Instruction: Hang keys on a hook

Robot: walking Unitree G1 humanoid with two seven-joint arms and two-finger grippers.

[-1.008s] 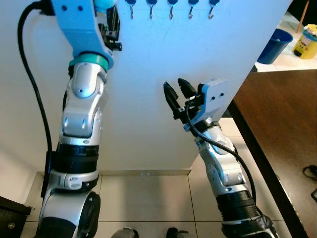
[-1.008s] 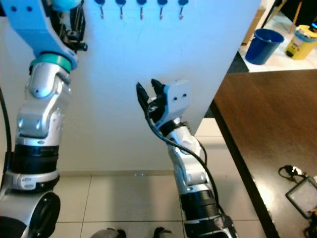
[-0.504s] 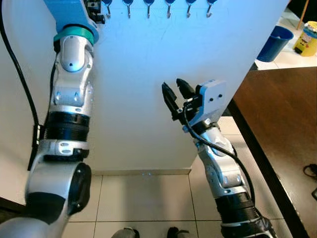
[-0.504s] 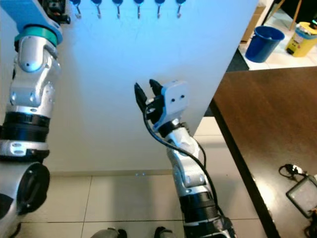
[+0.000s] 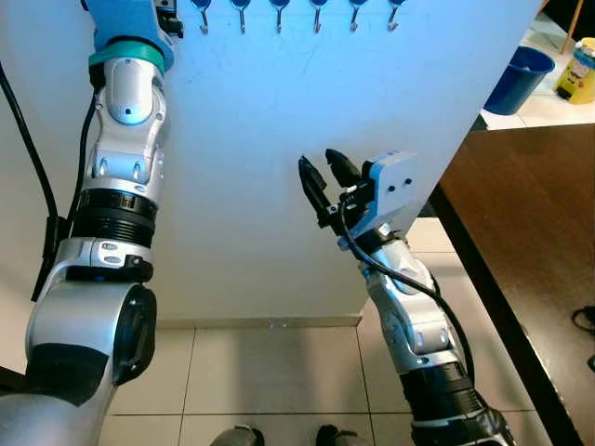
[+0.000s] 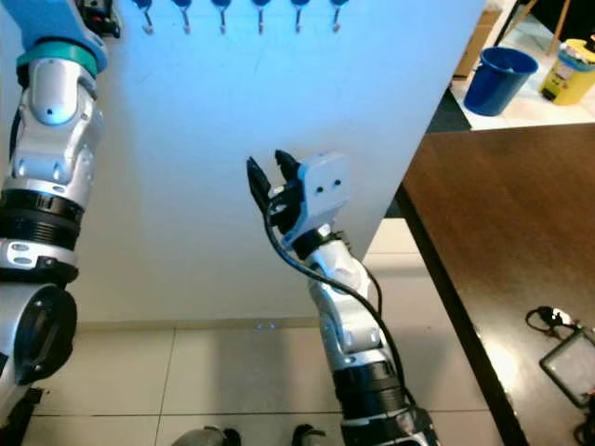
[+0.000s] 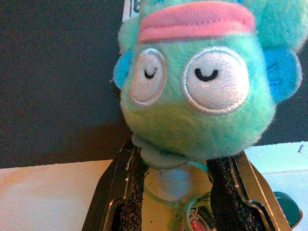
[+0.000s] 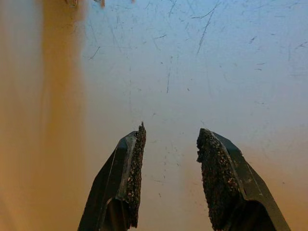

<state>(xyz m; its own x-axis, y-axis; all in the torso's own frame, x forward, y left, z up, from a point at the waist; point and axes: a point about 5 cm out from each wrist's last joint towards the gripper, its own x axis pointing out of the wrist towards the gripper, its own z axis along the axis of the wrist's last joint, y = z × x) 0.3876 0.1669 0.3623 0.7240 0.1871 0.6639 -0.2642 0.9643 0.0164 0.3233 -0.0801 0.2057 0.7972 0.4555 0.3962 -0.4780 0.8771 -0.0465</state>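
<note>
The left arm [image 5: 121, 139] reaches straight up the white wall [image 5: 279, 121], its gripper lifted toward the row of hooks [image 5: 279, 17] along the top edge, which is where the keys have to end up. In the left wrist view the left gripper [image 7: 175, 178] is closed on a keyring bundle: its two black fingers [image 7: 126, 192] hold the lower part of a turquoise plush [image 7: 202, 82] with a pink cap, with the loops and cord loose between them. Most of the plush sits above the fingertips, but the grip falls on the soft toy, not the firm ring, and the ring stays free to catch a hook. The keys [image 7: 192, 221] themselves are hard to make out; a bit of red and teal between the fingers is probably part of them. A dark band lies behind the plush, with pale wall below it.

The right gripper [image 5: 323, 178] hovers lower down, near the wall at mid height, empty, its fingers [image 8: 130, 173] parted a moderate way and pointed at the scuffed surface. It seems to be held clear so as not to get in the way.

To the right are a dark table [image 5: 530, 242], and beyond it a blue bin [image 5: 521, 79]. The hanging is not yet done.
</note>
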